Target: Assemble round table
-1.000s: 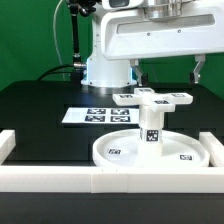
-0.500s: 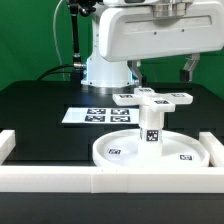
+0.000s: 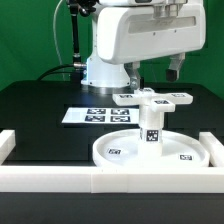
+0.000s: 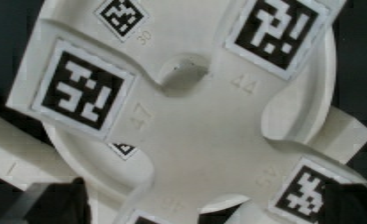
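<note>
Against the long white border rail (image 3: 110, 178) at the front of the black table (image 3: 40, 110), the round tabletop disc (image 3: 118, 150) lies flat with its rim up. Pressed to the rail, it is probably braced there so it cannot slide while parts are fitted. The short cylindrical leg (image 3: 153, 128) stands upright at the disc's centre, and the cross-shaped foot (image 3: 155, 98) sits on top of it, arms level. The stack looks assembled, or close to it; whether the foot is fully seated cannot be read from here.

Behind the disc, toward the exterior view's left, the marker board (image 3: 92, 115) lies flat on the table, well apart from the work. The gripper (image 3: 152, 70) hangs above the foot, clear of it and holding nothing — two dark fingers, one (image 3: 174, 70) toward the exterior view's right, show well apart below the arm's white body, so the jaws stand wide.

The wrist view gives what the side view cannot: it looks straight down on the foot (image 4: 180, 90), showing the smooth, flat centre (image 4: 185, 68) where the four arms meet and the square tags on the arms. It shows both fingertips, well apart at its bottom corners — only the exterior view tells how high the gripper is.
</note>
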You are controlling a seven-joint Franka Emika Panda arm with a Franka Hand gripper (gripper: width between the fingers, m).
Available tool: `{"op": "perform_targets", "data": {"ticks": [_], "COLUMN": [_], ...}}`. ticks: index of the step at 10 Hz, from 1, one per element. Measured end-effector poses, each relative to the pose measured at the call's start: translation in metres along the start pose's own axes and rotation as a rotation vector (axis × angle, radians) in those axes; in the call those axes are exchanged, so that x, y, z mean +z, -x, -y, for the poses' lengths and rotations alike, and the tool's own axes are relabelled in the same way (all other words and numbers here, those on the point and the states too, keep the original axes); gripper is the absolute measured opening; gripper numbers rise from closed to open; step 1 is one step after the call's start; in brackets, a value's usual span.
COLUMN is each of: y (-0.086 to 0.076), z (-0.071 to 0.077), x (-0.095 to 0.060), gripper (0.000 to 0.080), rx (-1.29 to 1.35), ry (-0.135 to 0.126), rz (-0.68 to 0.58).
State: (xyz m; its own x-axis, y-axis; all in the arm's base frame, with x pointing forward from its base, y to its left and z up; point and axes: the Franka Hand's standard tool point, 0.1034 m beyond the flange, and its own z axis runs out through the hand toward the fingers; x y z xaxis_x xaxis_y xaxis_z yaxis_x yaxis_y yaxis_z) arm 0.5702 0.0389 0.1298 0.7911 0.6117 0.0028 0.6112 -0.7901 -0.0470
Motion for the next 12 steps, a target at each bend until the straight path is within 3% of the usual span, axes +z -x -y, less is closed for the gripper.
{"op": "perform_targets", "data": {"ticks": [2,5,7,12], "y": [0.0,0.003,0.003,0.008], "z": [-0.002,0.002,0.005,0.004], "x": [0.001,0.01,0.019,0.029], "gripper": [0.0648,0.0648,0.0648,0.0648], "rx": [-0.159,-0.174,-0.211,-0.21], "ry": [0.012,0.013,0.028,0.017], "rz": [-0.008,-0.006,-0.004,0.014]}}
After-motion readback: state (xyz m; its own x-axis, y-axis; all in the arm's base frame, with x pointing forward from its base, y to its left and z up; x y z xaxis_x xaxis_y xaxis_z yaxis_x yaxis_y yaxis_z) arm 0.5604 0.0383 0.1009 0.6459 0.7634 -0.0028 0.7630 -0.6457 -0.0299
